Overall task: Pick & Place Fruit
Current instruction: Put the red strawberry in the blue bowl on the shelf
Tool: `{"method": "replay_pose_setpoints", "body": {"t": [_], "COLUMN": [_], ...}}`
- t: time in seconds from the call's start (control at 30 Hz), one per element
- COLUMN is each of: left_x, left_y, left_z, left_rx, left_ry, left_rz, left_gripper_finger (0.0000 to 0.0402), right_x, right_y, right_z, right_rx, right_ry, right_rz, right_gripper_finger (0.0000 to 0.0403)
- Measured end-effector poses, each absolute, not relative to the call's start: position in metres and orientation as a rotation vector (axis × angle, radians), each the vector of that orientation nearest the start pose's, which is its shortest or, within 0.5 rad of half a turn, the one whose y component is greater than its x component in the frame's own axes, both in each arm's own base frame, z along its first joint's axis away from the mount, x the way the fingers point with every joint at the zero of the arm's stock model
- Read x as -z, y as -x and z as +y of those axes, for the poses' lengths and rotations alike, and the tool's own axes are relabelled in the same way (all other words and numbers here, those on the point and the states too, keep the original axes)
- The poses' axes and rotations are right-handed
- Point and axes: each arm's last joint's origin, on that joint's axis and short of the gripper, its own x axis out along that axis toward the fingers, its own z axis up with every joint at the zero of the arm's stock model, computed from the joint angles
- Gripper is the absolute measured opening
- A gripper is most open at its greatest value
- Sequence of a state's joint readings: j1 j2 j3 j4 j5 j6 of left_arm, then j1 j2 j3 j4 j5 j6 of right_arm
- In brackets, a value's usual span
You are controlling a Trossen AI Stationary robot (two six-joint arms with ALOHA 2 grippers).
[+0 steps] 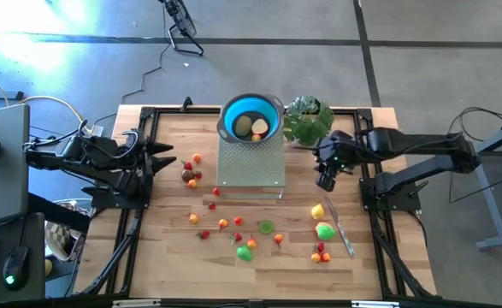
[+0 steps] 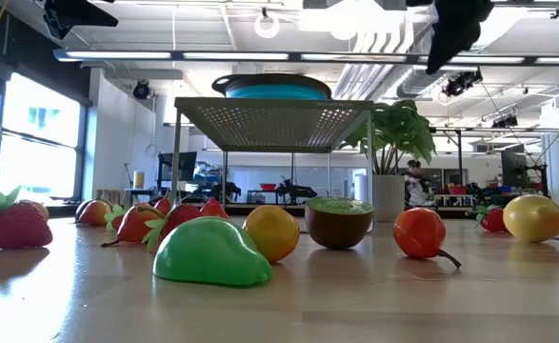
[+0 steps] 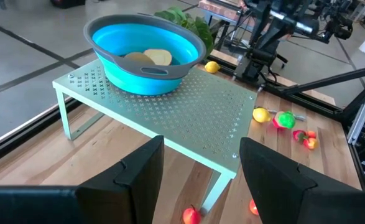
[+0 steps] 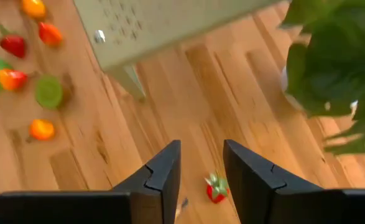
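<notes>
Red, orange, yellow and green toy fruits [image 1: 238, 229] are scattered over the wooden table [image 1: 165, 257], mostly in front of a pale green perforated metal stand [image 1: 251, 158]. A small cluster [image 1: 191, 171] lies just left of the stand, and a yellow piece [image 1: 317, 210] and a green piece [image 1: 325, 230] lie to its right, beside a slim silver knife [image 1: 340, 229]. Two or three fruits [image 1: 252, 127] are seen inside a blue bowl [image 1: 250, 117] set on the stand's far end. A leafy green plant [image 1: 307, 119] stands just right of the bowl.

The right gripper [image 1: 326, 181] is held above the table right of the stand, near the plant. Its fingers [image 4: 163, 174] are parted by a narrow gap and nothing is held between them; a small red strawberry [image 4: 216, 188] is seen on the wood below that gap. The left gripper [image 1: 167, 159] is parked at the table's left edge, its fingers [image 3: 142, 171] spread apart and empty, pointed towards the stand.
</notes>
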State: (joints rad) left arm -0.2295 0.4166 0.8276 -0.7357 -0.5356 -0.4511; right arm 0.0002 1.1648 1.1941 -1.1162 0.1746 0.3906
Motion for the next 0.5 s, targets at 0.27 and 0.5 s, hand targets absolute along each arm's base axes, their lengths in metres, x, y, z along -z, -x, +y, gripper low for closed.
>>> {"method": "replay_pose_setpoints", "body": {"t": [0.27,0.5], "left_x": [-0.334,-0.334], "left_y": [-0.069,-0.069], "left_z": [-0.001,-0.001], "left_rx": [-0.365,-0.365], "left_ry": [0.323,0.323], "left_rz": [0.227,0.227], "left_gripper_finger": [0.0205,0.0205], "right_x": [-0.291,-0.253], "right_y": [-0.199,-0.196], "right_z": [-0.011,-0.023], "right_rx": [0.375,0.456], "right_ry": [-0.372,-0.594], "right_rz": [1.169,1.192], "right_gripper_finger": [0.0085,0.0039]}}
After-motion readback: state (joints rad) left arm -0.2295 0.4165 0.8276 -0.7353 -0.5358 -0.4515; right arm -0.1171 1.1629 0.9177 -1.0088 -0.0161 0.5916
